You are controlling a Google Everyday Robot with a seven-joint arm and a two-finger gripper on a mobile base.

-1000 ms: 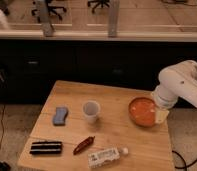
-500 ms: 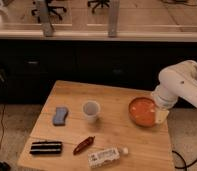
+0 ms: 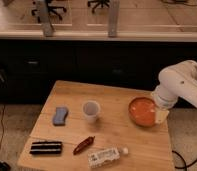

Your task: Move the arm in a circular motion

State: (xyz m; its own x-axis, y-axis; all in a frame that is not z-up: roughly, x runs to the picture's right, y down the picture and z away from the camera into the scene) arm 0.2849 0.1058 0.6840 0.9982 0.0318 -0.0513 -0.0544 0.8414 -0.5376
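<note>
**A:** What sits nearest?

**B:** A plastic bottle (image 3: 107,156) lying near the table's (image 3: 117,99) front edge. Farther back are a white cup (image 3: 91,111) and an orange bowl (image 3: 142,110).

**A:** And the arm?

**B:** The arm (image 3: 182,85) comes in from the right, above the table's right edge. It looks rigid and heavy. There's nothing to take hold of, since it drives itself.

**A:** The gripper?

**B:** The gripper (image 3: 161,116) hangs at the bowl's right rim, apparently carrying nothing. I cannot tell whether it's spread or closed, or whether it touches the rim.

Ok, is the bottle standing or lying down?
Lying down: the bottle rests on its side near the table's front edge, cap pointing right. The arm's pincer hangs at the orange bowl's right rim.
</note>
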